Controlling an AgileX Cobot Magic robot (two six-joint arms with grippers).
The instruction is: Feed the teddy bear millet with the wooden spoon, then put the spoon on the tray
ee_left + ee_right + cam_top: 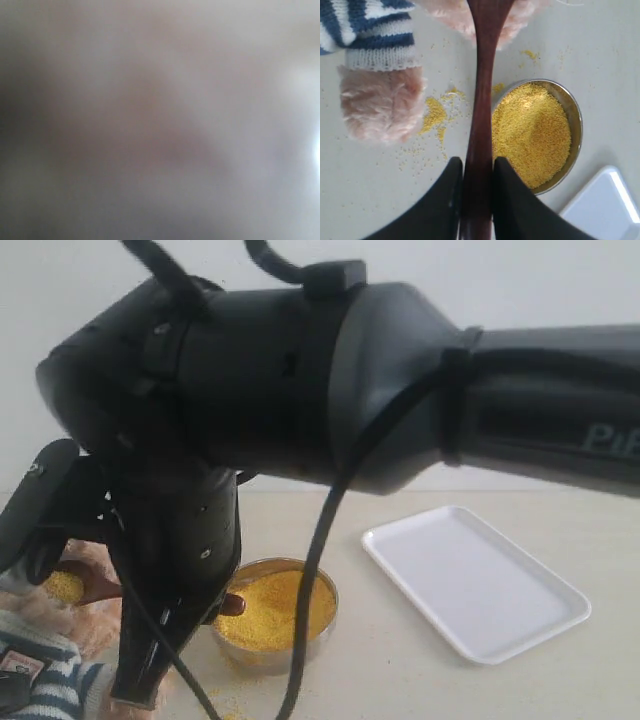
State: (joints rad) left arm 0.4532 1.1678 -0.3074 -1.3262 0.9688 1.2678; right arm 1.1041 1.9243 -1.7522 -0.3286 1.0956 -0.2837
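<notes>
1. The wooden spoon [481,90] is slim, dark reddish-brown and smooth, with a faint gloss. Its thin handle broadens toward the end nearest the bear.
2. The right gripper [477,165] is clamped on the handle, its black fingers [445,200] pressing from both sides. It holds the spoon above the pale desk [360,200], just beside the steel bowl [579,120].
3. In the exterior view the spoon's oval end carries yellow grain and sits at the bear's fur, toward the desk's left side.
4. The teddy bear [380,105] is fluffy pinkish-brown plush in a knitted navy-and-white striped shirt.
5. The millet [532,132] is fine, bright yellow grain heaped in the round, shallow bowl. Crumbs are scattered on the desk between the bowl and the bear's paw.
6. The tray [475,585] is flat and white, with rounded corners and a low rim. It lies to the right of the bowl, apart from it.
7. The left wrist view is all blur, so I cannot tell the left gripper's state.
</notes>
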